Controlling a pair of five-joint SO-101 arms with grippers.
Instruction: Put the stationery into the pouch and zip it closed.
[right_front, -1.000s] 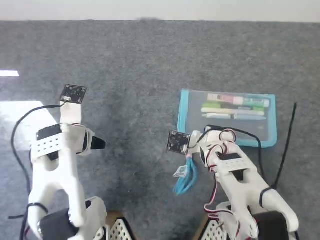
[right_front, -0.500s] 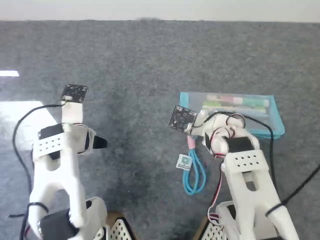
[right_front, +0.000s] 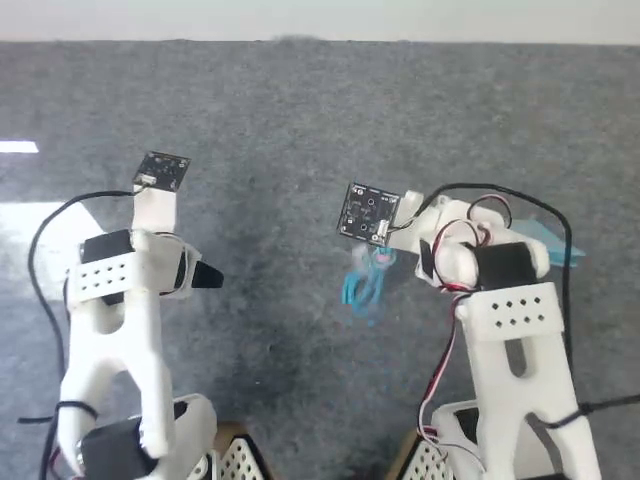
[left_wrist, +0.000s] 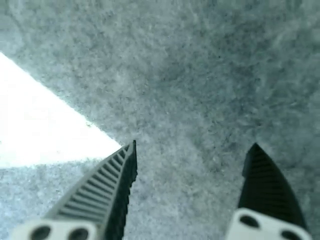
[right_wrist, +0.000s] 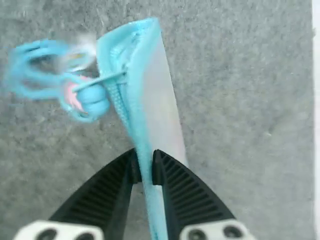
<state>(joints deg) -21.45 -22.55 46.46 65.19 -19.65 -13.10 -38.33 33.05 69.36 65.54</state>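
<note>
The pouch is soft, translucent plastic bordered by a light blue fabric zip band. The right hand clamps that band between its black ribbed fingers, on the right side of the grey, felt-like tabletop. Held edge-on, the pouch's long axis runs straight away from the hand. At its far end, by the zip pull, hangs a looped blue cord, blurred. The left hand hovers open above bare felt.
</note>
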